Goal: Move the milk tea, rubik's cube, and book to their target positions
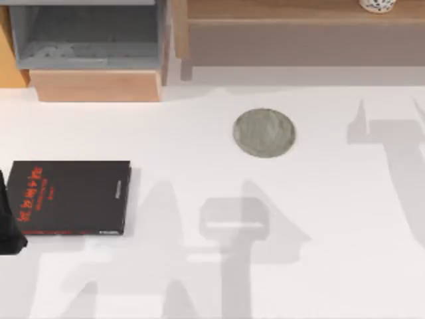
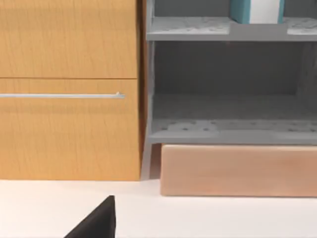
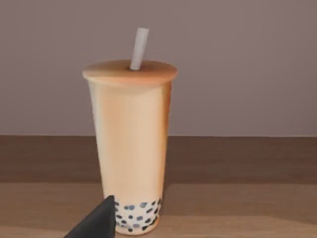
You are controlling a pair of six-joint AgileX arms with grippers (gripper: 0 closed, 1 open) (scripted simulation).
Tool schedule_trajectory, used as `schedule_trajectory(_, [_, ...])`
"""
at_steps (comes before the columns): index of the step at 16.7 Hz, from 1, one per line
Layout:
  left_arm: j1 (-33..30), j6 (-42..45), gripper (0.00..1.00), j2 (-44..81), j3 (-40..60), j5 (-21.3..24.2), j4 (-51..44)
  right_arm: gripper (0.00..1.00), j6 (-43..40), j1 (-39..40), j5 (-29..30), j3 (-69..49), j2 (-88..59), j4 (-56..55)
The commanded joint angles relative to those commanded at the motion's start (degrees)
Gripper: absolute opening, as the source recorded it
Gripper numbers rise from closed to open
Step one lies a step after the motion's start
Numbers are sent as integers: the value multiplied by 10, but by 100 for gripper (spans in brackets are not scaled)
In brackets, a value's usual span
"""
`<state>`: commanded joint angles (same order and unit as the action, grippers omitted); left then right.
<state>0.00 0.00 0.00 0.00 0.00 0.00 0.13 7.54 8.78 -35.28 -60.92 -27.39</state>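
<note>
My right wrist faces upright milk tea (image 3: 130, 148) on wooden shelf (image 3: 237, 198); grip state can't tell. Left arm (image 1: 9, 226) beside black book (image 1: 72, 197). Stone disc (image 1: 263, 133) on bare table (image 1: 332, 252).

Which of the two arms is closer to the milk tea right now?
The right. Its wrist view faces the milk tea close up, standing on a wooden shelf. The left arm is at the table's left edge by the black book.
</note>
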Motion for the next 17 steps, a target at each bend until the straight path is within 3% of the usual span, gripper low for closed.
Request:
schedule_trajectory(8, [0,0,100,0,0,0,0,100,1,42,48,-194,-364,-151])
schedule_trajectory(17, [0,0,100,0,0,0,0,100,1,45,55,-224,-417,-173])
